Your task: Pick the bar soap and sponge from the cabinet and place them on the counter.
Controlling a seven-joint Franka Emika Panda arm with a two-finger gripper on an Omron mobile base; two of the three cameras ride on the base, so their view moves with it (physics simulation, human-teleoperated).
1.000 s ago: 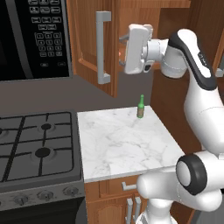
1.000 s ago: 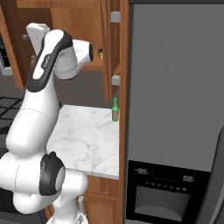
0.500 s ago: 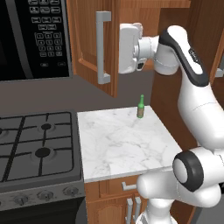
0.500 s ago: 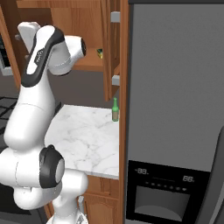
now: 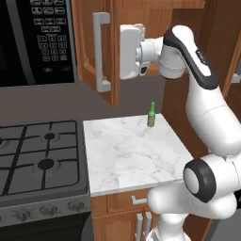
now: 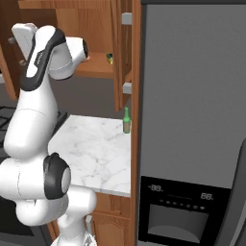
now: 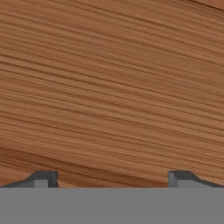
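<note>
The hand is seen raised to the level of the cabinet, just beside the inner face of its open left door, with its white housing turned toward that door; in the hand view the two dark finger tips are set wide apart against close wood grain, nothing being held between them, and whether the wood is touched cannot be told. The cabinet door is swung open toward the stove side, its long grey bar handle shown upright on the outer face. In the right base view the wooden shelf is shown inside the cabinet, and at its right end, near the right door, a small yellow and dark green item is made out, taken to be the sponge, though it is too small for certainty; the bar soap cannot be made out. The worktop of white veined marble is seen below, beside the black gas stove; a small green bottle is stood upright near its back edge, well below the hand.
</note>
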